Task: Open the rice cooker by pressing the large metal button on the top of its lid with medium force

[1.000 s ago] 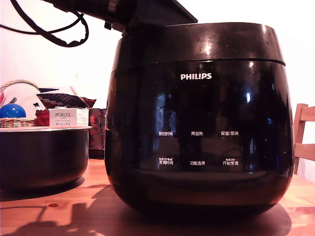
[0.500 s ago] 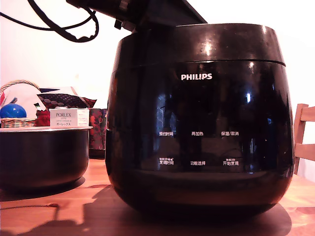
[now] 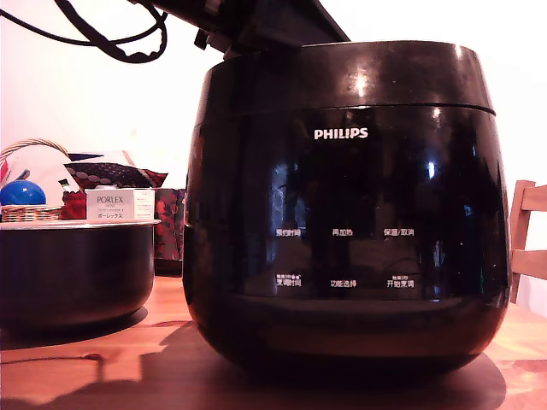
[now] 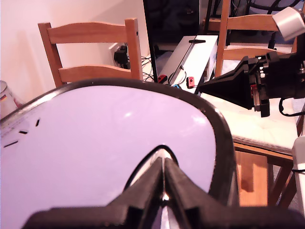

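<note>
The rice cooker (image 3: pixel 342 213), glossy black with a white PHILIPS logo and two rows of small labels, fills the middle of the exterior view on a wooden table (image 3: pixel 102 359). Its lid (image 3: pixel 342 73) sits down flush on the body. In the wrist view the lid's top (image 4: pixel 105 143) is a pale, shiny surface with a dark rim. My gripper (image 4: pixel 163 164) is shut, fingers pressed together, their tips resting at the metal button (image 4: pixel 161 152). In the exterior view only the arm (image 3: pixel 256 21) shows above the lid; the fingertips are hidden behind the rim.
A smaller dark bowl-shaped pot (image 3: pixel 73 273) stands at the exterior view's left, with a white PORLEX box (image 3: pixel 120 205) and a basket holding a blue ball (image 3: pixel 21 192) behind it. A wooden chair (image 3: pixel 530 239) is at the right. The wrist view shows chairs (image 4: pixel 90 52) and black equipment (image 4: pixel 252 86) beyond the cooker.
The arm and its cable have shifted a little to the right and upward in the exterior view. The lid stays down and the cooker has hardly moved.
</note>
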Action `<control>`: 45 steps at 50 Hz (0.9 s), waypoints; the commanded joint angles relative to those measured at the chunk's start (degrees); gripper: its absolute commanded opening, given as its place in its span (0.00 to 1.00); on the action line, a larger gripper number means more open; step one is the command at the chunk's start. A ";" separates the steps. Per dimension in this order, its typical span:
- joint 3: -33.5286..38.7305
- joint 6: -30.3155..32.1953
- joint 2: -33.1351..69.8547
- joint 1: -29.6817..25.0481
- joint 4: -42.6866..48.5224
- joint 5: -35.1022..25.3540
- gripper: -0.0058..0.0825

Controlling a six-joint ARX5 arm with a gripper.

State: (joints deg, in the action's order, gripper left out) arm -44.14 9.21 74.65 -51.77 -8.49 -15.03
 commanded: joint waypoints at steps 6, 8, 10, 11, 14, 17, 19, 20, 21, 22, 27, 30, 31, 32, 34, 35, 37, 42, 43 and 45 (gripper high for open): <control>7.26 0.52 5.62 0.63 9.90 1.62 0.04; 7.26 0.52 5.62 0.63 10.88 1.62 0.04; 7.23 1.44 5.62 0.63 11.41 1.64 0.04; 7.26 1.44 5.62 0.63 11.45 1.62 0.04; 7.26 1.31 5.62 0.63 10.56 1.60 0.04; 7.26 1.09 5.60 0.63 8.41 1.60 0.04; 7.26 1.09 5.60 0.63 6.36 1.60 0.04; 7.23 0.35 5.60 0.66 5.27 1.60 0.04; 7.23 -0.02 5.60 0.66 4.07 1.62 0.04; 7.26 -0.02 5.60 0.66 2.82 1.60 0.04; 7.23 -3.65 5.57 0.66 -4.24 1.55 0.04; 7.23 -6.16 5.46 0.66 -8.20 1.60 0.04; 7.23 -6.16 5.46 0.66 -9.46 1.62 0.04; 7.23 -6.16 5.42 0.66 -10.34 1.64 0.04; 7.23 -6.16 5.03 0.66 -12.13 1.95 0.04; 7.23 -10.27 4.85 0.66 -12.90 2.32 0.04; 7.23 -10.27 4.35 0.66 -14.01 3.30 0.04; 7.23 -12.33 2.80 0.63 -15.45 5.73 0.04; 7.23 -12.33 2.49 0.63 -15.58 5.73 0.04; 7.23 -12.31 1.66 0.66 -15.65 7.56 0.04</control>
State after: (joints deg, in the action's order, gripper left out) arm -40.25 -2.74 75.81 -51.33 -25.63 -8.73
